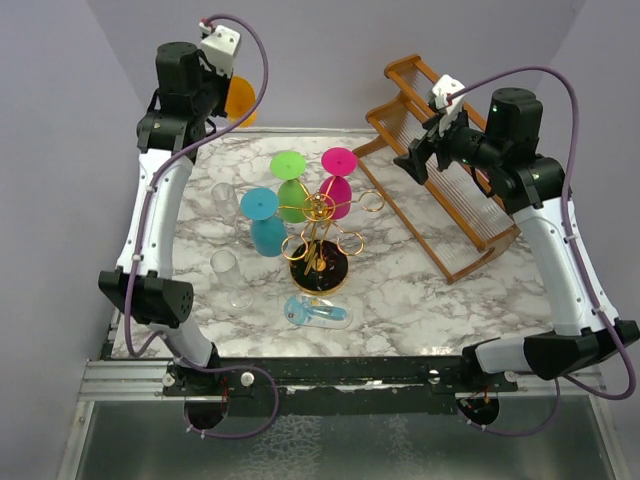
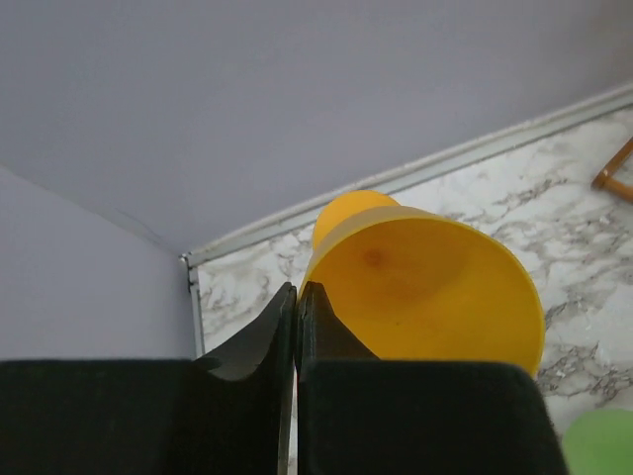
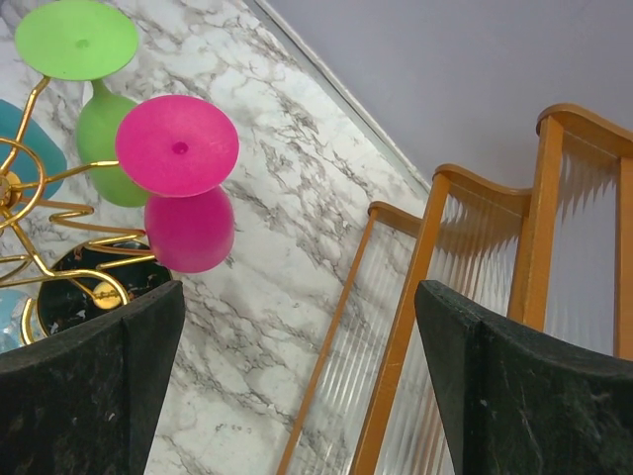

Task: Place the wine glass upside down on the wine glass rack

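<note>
An orange wine glass (image 2: 425, 287) hangs in the air over the table's far left corner, mouth toward the left wrist camera. My left gripper (image 2: 298, 289) is shut on its rim, one finger inside the bowl and one outside; from above the glass (image 1: 241, 98) shows beside that gripper (image 1: 228, 85). The gold wire wine glass rack (image 1: 318, 212) stands mid-table on a round black base (image 1: 320, 272). Green (image 1: 290, 180), pink (image 1: 337, 180) and teal (image 1: 264, 222) glasses hang upside down on it. My right gripper (image 3: 297, 297) is open and empty, raised above the wooden rack's left edge.
A large brown wooden slatted rack (image 1: 450, 190) fills the back right. A bluish glass (image 1: 318, 312) lies on its side in front of the gold rack's base. Two clear glasses (image 1: 225, 197) (image 1: 229, 276) stand on the left side. Walls close in at the back and left.
</note>
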Robot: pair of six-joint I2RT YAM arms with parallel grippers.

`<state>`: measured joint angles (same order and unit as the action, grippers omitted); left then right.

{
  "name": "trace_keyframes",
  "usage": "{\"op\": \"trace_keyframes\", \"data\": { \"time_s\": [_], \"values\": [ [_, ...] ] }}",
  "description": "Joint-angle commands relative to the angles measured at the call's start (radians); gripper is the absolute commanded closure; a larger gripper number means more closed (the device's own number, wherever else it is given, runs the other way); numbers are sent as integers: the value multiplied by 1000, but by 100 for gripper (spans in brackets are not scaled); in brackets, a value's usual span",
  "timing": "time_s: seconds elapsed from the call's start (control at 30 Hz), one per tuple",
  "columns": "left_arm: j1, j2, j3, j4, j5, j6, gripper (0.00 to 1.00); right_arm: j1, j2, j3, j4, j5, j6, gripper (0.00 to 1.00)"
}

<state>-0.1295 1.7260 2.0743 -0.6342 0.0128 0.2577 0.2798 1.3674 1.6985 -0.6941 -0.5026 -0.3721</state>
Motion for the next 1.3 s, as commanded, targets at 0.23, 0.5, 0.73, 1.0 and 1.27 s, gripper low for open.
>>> {"op": "trace_keyframes", "data": {
  "time_s": [0.23, 0.5, 0.73, 1.0, 1.27],
  "values": [
    [-16, -225, 17, 167, 116, -198, 100, -11, -68, 15, 25, -20, -6, 1],
    [-24, -200, 91, 208, 381, -407, 100, -11, -28, 79, 83, -9, 144, 1],
    [-90, -146, 126, 259, 485, -505, 100, -11, 55, 184, 110, -106, 243, 1],
    [-187, -126, 112, 267, 525, -500, 100, -11, 106, 227, 152, -121, 361, 1],
    [-229, -112, 116, 269, 554, -471, 100, -12, 117, 193, 203, -18, 512, 7]
  ]
}}
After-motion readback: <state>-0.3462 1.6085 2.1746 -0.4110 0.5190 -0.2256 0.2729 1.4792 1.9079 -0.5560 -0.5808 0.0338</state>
